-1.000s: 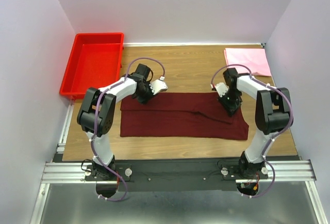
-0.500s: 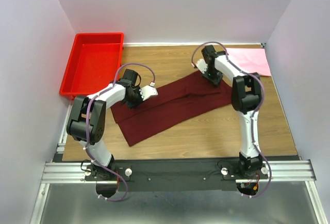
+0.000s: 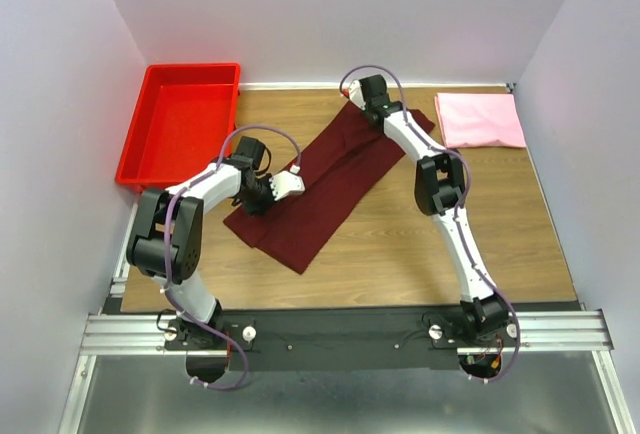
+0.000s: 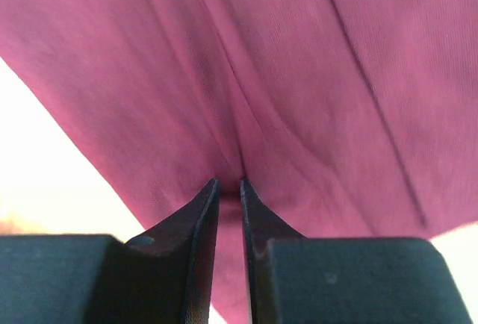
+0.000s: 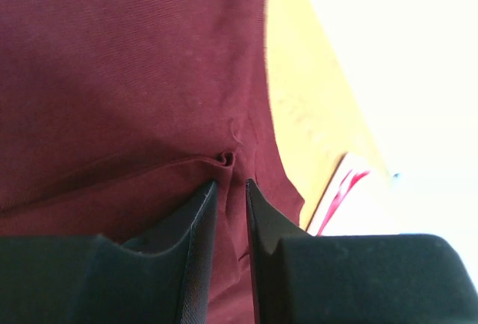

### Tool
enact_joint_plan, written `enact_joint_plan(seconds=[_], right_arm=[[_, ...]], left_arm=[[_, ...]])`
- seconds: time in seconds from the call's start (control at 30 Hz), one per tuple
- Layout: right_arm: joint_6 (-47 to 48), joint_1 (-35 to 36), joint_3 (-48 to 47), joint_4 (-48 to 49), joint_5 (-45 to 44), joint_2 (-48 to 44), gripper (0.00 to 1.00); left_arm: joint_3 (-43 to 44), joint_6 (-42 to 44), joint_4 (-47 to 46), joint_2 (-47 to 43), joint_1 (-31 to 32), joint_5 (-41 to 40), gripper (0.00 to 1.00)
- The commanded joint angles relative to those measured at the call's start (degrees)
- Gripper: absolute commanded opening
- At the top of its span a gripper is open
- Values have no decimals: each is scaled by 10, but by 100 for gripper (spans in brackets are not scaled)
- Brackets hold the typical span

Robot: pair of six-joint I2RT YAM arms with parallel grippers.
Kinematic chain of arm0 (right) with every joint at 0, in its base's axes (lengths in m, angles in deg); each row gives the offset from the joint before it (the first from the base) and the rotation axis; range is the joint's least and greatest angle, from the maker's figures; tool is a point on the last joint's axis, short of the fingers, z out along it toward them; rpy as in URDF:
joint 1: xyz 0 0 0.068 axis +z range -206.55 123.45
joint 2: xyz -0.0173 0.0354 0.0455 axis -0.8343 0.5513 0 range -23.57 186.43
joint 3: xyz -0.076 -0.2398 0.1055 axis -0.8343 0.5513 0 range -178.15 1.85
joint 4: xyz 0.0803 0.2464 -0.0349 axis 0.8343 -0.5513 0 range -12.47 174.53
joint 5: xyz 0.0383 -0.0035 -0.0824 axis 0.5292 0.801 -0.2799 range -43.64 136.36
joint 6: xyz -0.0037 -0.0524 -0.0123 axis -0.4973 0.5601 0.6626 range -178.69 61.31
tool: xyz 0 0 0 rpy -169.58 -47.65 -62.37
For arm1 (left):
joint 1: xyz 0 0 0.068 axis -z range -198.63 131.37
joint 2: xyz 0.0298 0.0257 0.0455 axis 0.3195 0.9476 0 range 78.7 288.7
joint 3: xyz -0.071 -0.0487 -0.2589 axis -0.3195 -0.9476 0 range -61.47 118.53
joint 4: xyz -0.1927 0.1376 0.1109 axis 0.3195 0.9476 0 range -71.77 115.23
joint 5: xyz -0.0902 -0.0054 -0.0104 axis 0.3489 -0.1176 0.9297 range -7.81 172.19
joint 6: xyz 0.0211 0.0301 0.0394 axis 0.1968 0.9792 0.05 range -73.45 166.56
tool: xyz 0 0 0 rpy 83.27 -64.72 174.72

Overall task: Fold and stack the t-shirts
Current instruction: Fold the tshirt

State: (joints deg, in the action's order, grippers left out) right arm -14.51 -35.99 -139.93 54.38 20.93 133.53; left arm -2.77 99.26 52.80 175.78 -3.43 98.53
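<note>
The dark maroon t-shirt (image 3: 320,184) is folded into a long strip lying diagonally on the wooden table, from near left to far middle. My left gripper (image 3: 256,197) is shut on a pinch of cloth at the strip's near-left part. In the left wrist view the fingertips (image 4: 228,184) squeeze a ridge of the maroon fabric (image 4: 299,78). My right gripper (image 3: 360,104) is shut on the strip's far end. In the right wrist view its tips (image 5: 230,184) clamp a small pucker of the cloth (image 5: 112,78). The light pink t-shirt (image 3: 480,119) lies folded at the far right.
A red plastic bin (image 3: 180,129) stands at the far left corner, just beyond my left arm. White walls close in the table on three sides. The table's edge (image 3: 545,204) runs close by on the right.
My right gripper has swung the shirt's right end far back and to the left, turning the strip from level to diagonal. My left gripper has kept its hold, shifting slightly left.
</note>
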Motion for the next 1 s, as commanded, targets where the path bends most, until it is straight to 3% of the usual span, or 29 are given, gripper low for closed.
enact_joint_plan(seconds=[0.0, 0.17, 0.3, 0.43, 0.57, 0.97], right_arm=[[25, -16, -15, 102, -21, 74, 30], [3, -16, 25, 128, 10, -6, 35], [-28, -16, 105, 128, 39, -103, 49], [-49, -17, 172, 128, 41, -173, 56], [-71, -22, 237, 127, 35, -226, 63], [-139, -51, 380, 58, 62, -356, 67]], left_arm=[[7, -9, 67, -1, -8, 30, 27], [58, -20, 61, -46, 0, 62, 34], [98, -22, 81, -44, 27, 77, 40], [86, -27, 80, -44, 100, 80, 45], [51, -48, 39, -33, 171, 35, 45], [35, -67, 31, 57, 257, -53, 37]])
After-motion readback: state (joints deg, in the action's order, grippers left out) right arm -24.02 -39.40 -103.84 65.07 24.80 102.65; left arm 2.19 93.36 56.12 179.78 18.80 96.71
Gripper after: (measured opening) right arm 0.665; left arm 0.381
